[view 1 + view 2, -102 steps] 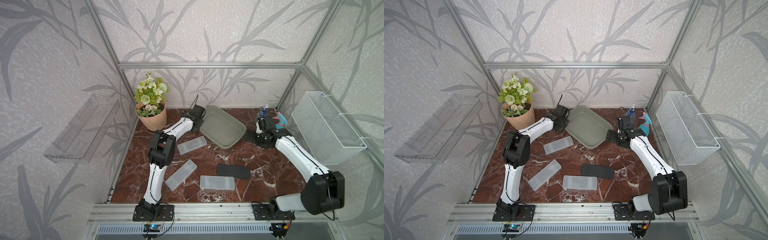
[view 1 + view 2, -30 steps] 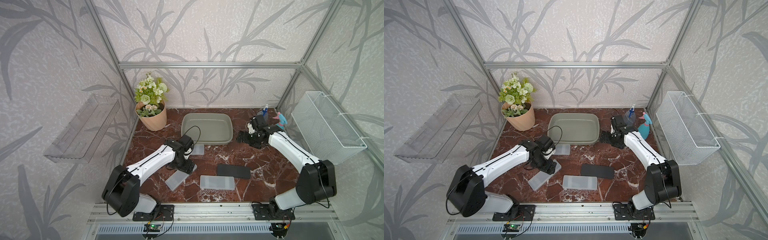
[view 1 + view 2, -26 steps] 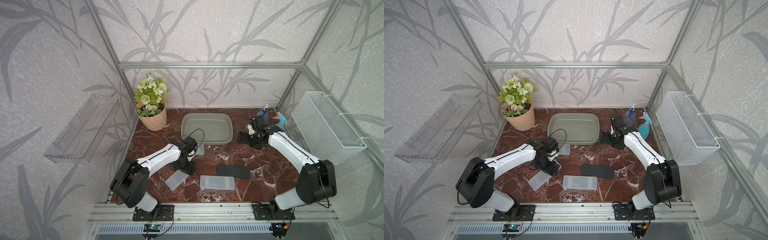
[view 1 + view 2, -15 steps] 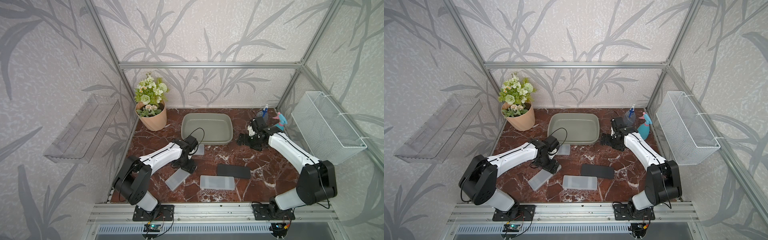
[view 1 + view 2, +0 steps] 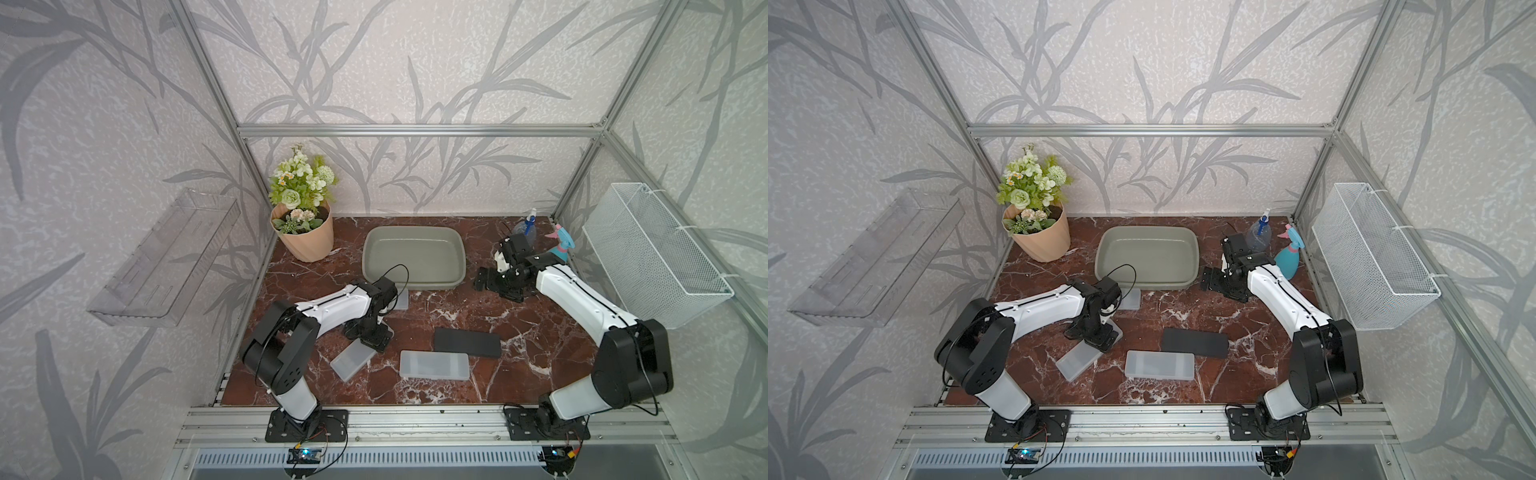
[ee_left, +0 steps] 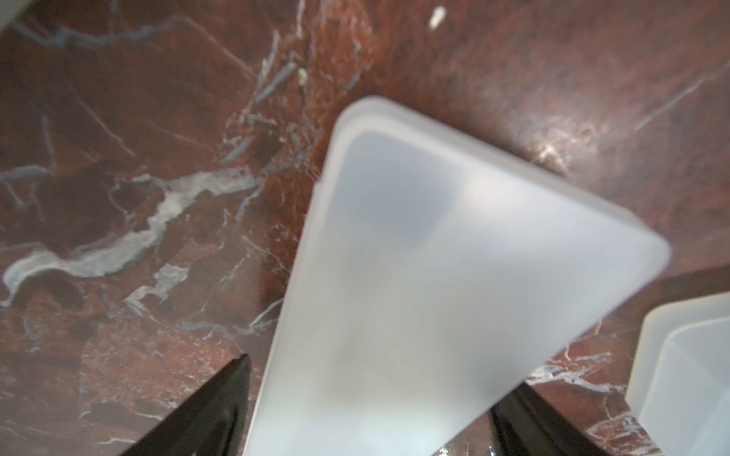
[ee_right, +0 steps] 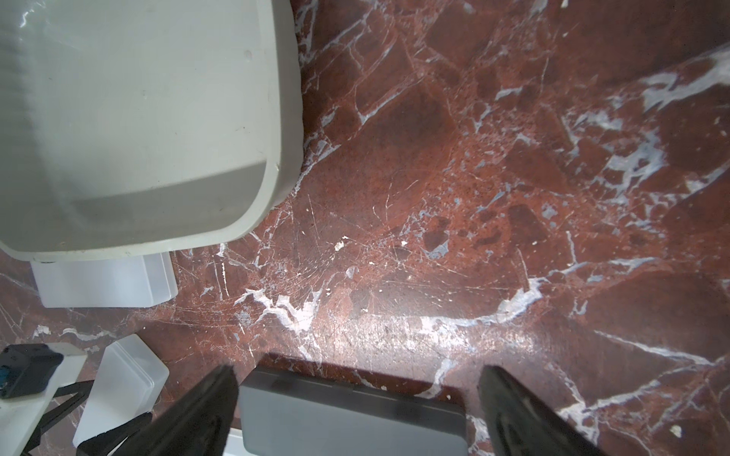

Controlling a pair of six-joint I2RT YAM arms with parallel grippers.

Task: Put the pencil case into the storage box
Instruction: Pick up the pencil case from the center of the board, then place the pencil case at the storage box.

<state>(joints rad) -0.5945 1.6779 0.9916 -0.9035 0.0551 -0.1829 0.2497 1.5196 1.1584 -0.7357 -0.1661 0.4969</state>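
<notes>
Slanted frosted case [image 5: 351, 359] [image 6: 434, 276] flat on the tabletop [image 5: 436, 316] toward the front left, outside the box [image 5: 413, 286] and well apart from it. Astride the end nearer the box, the left fingers [image 6: 213, 414], spread and not clamped (with a sliver of tabletop visible between one finger and the case edge in the left wrist view), pointing down from the left arm [image 5: 332, 307]. Just to the right, a second frosted case [image 5: 434, 365], parallel to the front edge. Close behind that, a black case [image 5: 467, 343] [image 7: 351, 418]; touching or not, impossible to tell. Farther back, a third frosted case [image 5: 401, 299] [image 7: 106, 282], partly tucked under the box's front rim and partly hidden by the left arm in both top views. All four cases outside the grey-green box at the back middle. Beside the box's right end, the right fingers [image 7: 197, 414], released wide and gripping nothing, well above bare tabletop at the tip of the right arm [image 5: 573, 299]. Beyond these, a flower pot [image 5: 303, 237] in the back left corner, two spray bottles [image 5: 561, 245] in the back right corner, a wire basket [image 5: 652, 257] on the right wall and a clear tray [image 5: 166, 262] on the left wall.
</notes>
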